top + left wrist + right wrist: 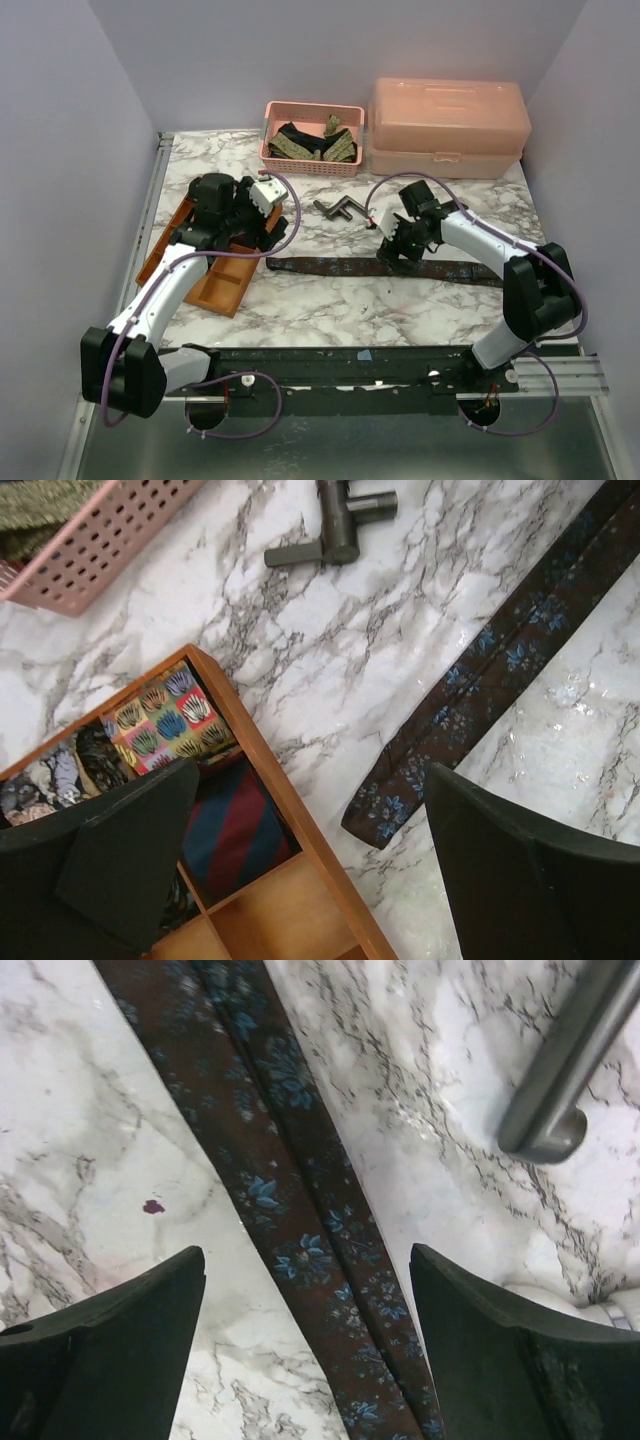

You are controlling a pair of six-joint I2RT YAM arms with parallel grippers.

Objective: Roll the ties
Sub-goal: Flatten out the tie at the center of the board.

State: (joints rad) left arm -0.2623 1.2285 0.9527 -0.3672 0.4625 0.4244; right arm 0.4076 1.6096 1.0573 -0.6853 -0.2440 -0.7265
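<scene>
One tie lies flat. Top view: its long axis runs crosswise, passing directly beneath the right gripper; the left gripper hangs over the wooden tray, just beside the tie's near end. Left wrist view: jaws spread wide, empty; the tie end lies ahead, toward the right-hand finger; rolled ties sit below. Right wrist view: jaws released, straddling the tie diagonally, gripping nothing. Judgement: left arm is better placed to start rolling.
</scene>
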